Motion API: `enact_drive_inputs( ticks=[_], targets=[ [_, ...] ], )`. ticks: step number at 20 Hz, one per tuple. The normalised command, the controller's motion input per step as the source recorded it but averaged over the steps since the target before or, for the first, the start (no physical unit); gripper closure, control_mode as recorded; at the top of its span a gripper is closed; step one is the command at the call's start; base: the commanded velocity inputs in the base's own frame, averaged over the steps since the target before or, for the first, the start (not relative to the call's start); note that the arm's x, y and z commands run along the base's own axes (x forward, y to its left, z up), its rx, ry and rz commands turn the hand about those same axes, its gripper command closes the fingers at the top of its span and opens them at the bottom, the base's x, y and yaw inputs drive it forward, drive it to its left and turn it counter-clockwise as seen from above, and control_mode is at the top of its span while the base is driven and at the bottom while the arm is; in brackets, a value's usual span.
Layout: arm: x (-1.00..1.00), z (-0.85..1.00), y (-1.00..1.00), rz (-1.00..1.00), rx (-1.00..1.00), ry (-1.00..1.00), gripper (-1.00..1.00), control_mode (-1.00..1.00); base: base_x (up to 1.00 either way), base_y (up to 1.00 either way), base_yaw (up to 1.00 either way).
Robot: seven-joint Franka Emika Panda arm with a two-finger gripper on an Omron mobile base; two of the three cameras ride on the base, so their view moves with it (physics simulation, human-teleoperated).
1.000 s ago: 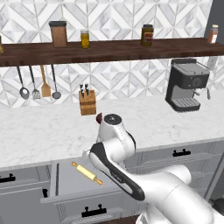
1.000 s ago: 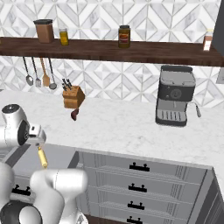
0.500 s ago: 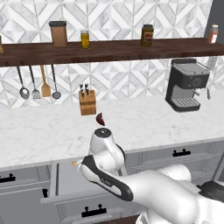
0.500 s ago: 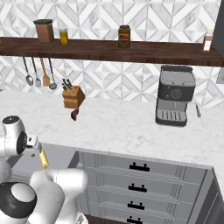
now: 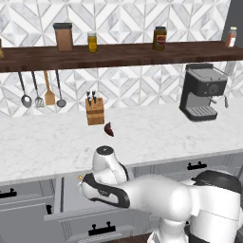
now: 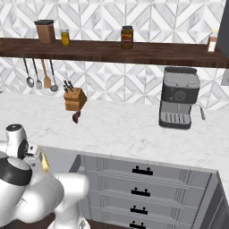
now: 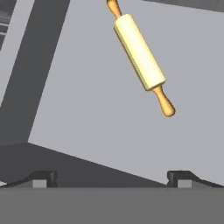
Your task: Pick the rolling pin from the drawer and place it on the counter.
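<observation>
The rolling pin (image 7: 140, 51) lies diagonally on the flat grey floor of the open drawer (image 7: 83, 100), pale yellow with an orange-tan handle at each end. My gripper (image 7: 111, 178) hovers over the drawer, open, its two dark fingertips (image 7: 43, 177) wide apart with nothing between them. The pin lies ahead of the tips, toward the right one, apart from both. From the right base, the rolling pin (image 6: 44, 162) pokes out past my arm inside the drawer (image 6: 62, 156). In the left base view my arm covers most of the drawer (image 5: 59, 199). The white marble counter (image 5: 57, 142) runs above it.
A knife block (image 5: 95, 111), a small dark red object (image 5: 108, 129) and a coffee machine (image 5: 203, 92) stand on the counter. Utensils (image 5: 40, 90) hang under a dark wooden shelf (image 5: 123, 53) with jars. Narrow closed drawers (image 6: 143, 188) are to the right.
My arm has folded down and forward over the open drawer, lowering the hand toward the rolling pin. The pin has not moved. My arm now hides it in the left base view.
</observation>
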Motion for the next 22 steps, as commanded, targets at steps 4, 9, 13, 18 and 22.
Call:
enact_drive_inputs(
  ticks=[4,9,13,18,22],
  targets=[
    [0.0,-0.54,0.0,0.0,-0.13,0.13,-1.0,-1.0,0.0,0.0,0.0],
    [-0.23,-0.46,0.0,0.0,-0.12,0.21,-1.0,-1.0,0.0,0.0,0.0],
    [-0.92,-0.27,0.0,0.01,-0.02,0.25,-1.0,-1.0,0.0,0.0,0.0],
    [-1.0,-0.12,-0.01,0.06,0.0,0.13,-1.0,-1.0,0.0,0.0,0.0],
    [-1.0,0.17,-0.12,0.02,0.0,-0.04,-1.0,-1.0,0.0,0.0,0.0]
  ],
)
